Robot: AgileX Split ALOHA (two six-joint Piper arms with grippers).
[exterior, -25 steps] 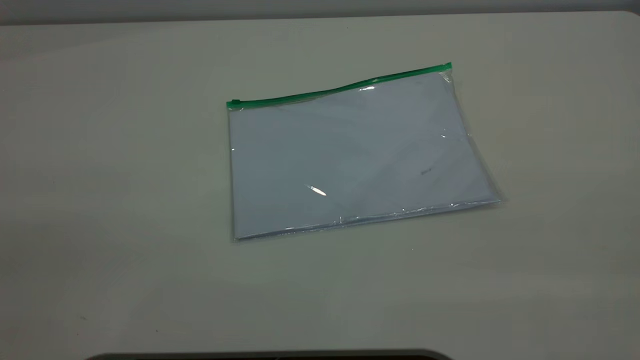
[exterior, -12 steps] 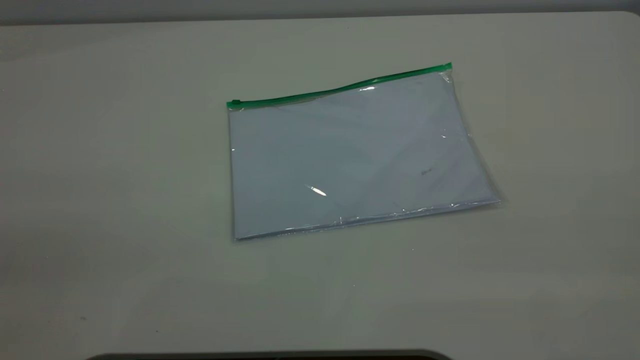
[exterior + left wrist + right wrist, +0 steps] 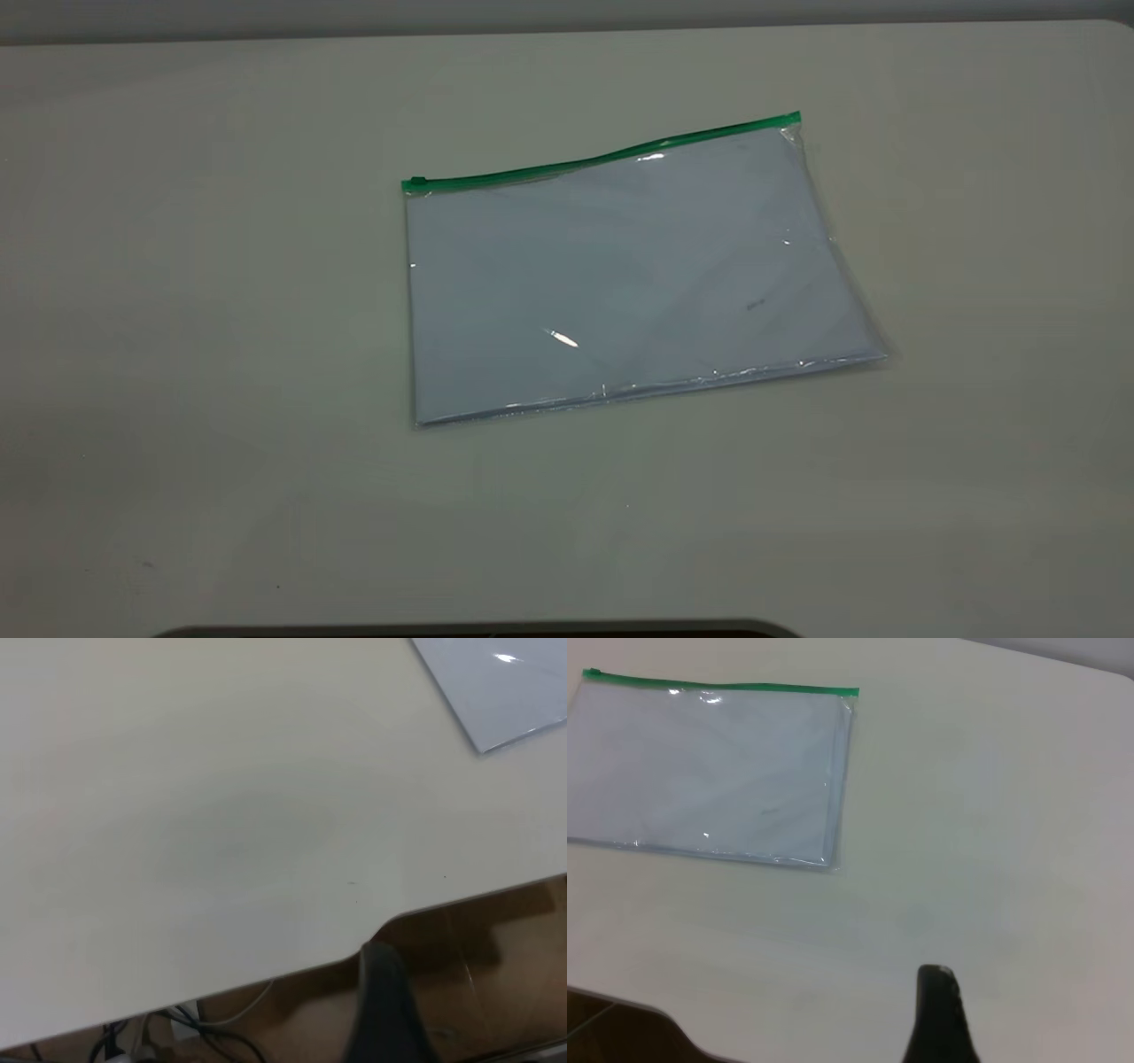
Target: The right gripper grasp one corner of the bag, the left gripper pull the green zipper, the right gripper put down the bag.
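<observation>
The bag (image 3: 620,275) lies flat on the white table (image 3: 177,310), a clear pouch with white sheets inside. The green zipper (image 3: 602,159) edges its far long side, with the small slider tab (image 3: 418,182) at the left end. Neither arm shows in the exterior view. The left gripper (image 3: 381,1001) shows only as a dark tip by the table's near edge, far from the bag's corner (image 3: 505,682). The right gripper (image 3: 939,1010) shows only as a dark tip over bare table, well away from the bag (image 3: 709,771) and its zipper (image 3: 718,685).
The table's near edge has a cut-out notch (image 3: 372,935) with brown floor and cables (image 3: 204,1036) below it. A dark curved rim (image 3: 478,631) sits at the bottom edge of the exterior view. Bare table surrounds the bag on all sides.
</observation>
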